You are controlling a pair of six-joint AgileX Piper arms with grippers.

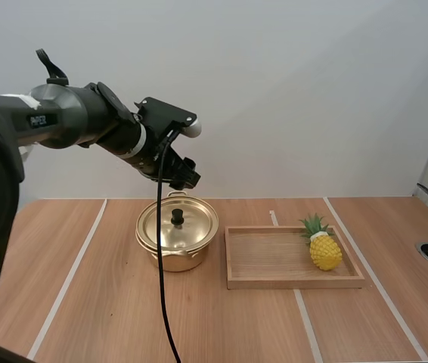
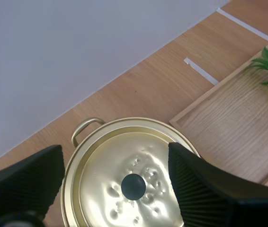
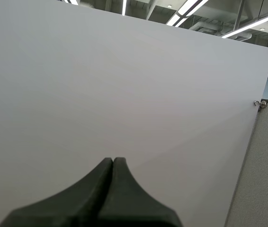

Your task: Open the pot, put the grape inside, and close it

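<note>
High view: the left gripper (image 1: 186, 176) hangs above the far edge of a gold pot (image 1: 170, 258) on the left half of the table (image 1: 85, 302). The lid (image 1: 191, 233) is on, with a small black knob (image 1: 177, 217) at its centre. Just right of the pot, a wooden tray (image 1: 274, 282) holds the fruit at its right end. It is a yellow pineapple (image 1: 325, 250), not a grape. Seen from the left wrist, the left fingers (image 2: 202, 187) are spread wide, holding nothing, and the knob sits nearer one finger than the other. A likely risk is an off-centre descent: one finger could strike the shiny lid and shove the pot, or the fingers could close beside the knob and slip off. The right gripper (image 3: 112, 161) is clenched on nothing and faces a blank wall, so its place over the table cannot be told. The lid hides the pot's inside. The gripper's height above the knob is hard to judge. From the left wrist, the pineapple is cut off to its leaves.
</note>
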